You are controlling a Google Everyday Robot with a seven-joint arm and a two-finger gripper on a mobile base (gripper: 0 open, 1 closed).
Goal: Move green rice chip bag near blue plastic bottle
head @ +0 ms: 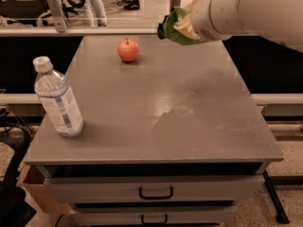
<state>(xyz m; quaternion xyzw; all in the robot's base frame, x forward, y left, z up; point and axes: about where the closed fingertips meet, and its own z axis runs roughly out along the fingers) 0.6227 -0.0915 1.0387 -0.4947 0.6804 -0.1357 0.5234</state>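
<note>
The green rice chip bag (176,27) is crumpled and held in the air above the far middle of the grey table (156,98). My gripper (182,26) is shut on it at the end of the white arm coming in from the upper right. The bag hangs to the right of and above the red apple (128,49). The blue plastic bottle (57,98) stands upright at the table's front left, with a white cap and pale blue label, far from the bag.
The table has two drawers (155,191) below its front edge. A cardboard box (35,188) sits on the floor at the lower left. A rail (80,31) and people's legs are behind the table.
</note>
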